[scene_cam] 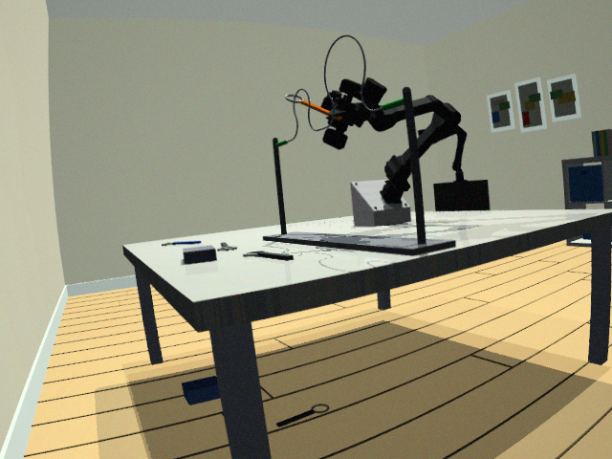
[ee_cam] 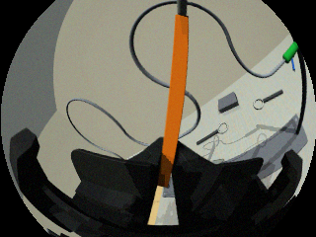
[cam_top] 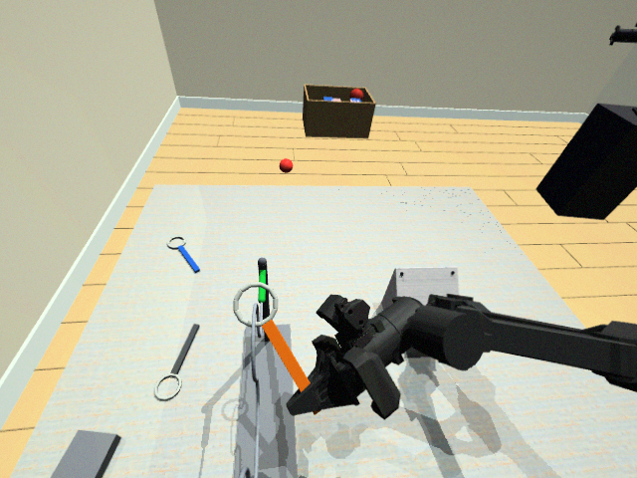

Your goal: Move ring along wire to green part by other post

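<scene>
The ring (cam_top: 235, 304) (scene_cam: 288, 97) is around the thin grey wire (cam_top: 256, 411) (scene_cam: 325, 69) (ee_cam: 132, 39), near the top of the small hump beside the left post (scene_cam: 279, 187) in the exterior view. Whether they touch cannot be told. The ring lies nearly flat there. The orange handle (cam_top: 285, 355) (scene_cam: 315, 107) (ee_cam: 178, 84) slopes down to my gripper (cam_top: 305, 398) (scene_cam: 336, 116) (ee_cam: 166, 141), which is shut on its far end. One green part (cam_top: 263, 286) (scene_cam: 281, 143) (ee_cam: 290, 51) is at the left post, the other green part (scene_cam: 394, 103) at the right post (scene_cam: 414, 163). The wrist view hides the ring.
The tall wire loop rises close beside my gripper in the exterior view. A blue-handled ring (cam_top: 188, 258), a dark-handled ring (cam_top: 186, 349) and a grey block (cam_top: 85, 452) (scene_cam: 199, 254) (ee_cam: 228, 102) lie on the table. The posts stand on a long grey base.
</scene>
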Controlling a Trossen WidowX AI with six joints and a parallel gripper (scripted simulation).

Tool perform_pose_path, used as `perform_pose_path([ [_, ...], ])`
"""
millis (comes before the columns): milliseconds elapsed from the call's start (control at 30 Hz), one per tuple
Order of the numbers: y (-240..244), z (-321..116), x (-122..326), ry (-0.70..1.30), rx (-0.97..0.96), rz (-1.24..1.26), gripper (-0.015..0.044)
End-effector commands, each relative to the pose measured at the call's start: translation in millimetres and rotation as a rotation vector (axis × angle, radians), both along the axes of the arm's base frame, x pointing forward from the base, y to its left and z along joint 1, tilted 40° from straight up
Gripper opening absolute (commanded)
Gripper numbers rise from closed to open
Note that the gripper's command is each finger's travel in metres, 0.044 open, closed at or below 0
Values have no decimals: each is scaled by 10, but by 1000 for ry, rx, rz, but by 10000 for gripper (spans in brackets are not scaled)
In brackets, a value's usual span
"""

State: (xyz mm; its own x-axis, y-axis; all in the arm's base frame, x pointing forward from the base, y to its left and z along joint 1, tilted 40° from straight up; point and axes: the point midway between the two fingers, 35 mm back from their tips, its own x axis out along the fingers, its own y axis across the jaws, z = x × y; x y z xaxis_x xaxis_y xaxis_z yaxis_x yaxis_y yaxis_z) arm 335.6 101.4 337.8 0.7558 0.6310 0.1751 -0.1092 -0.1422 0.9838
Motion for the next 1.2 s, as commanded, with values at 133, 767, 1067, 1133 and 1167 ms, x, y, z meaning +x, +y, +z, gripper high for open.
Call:
perform_pose_path([
  [133,-15,113,4,40,192,3,-150],
  [767,-128,356,20,126,620,13,-150],
  [1067,-190,427,30,161,791,18,-150],
  [1133,-197,436,31,166,820,19,-150],
  [1167,-200,440,31,169,834,19,-150],
])
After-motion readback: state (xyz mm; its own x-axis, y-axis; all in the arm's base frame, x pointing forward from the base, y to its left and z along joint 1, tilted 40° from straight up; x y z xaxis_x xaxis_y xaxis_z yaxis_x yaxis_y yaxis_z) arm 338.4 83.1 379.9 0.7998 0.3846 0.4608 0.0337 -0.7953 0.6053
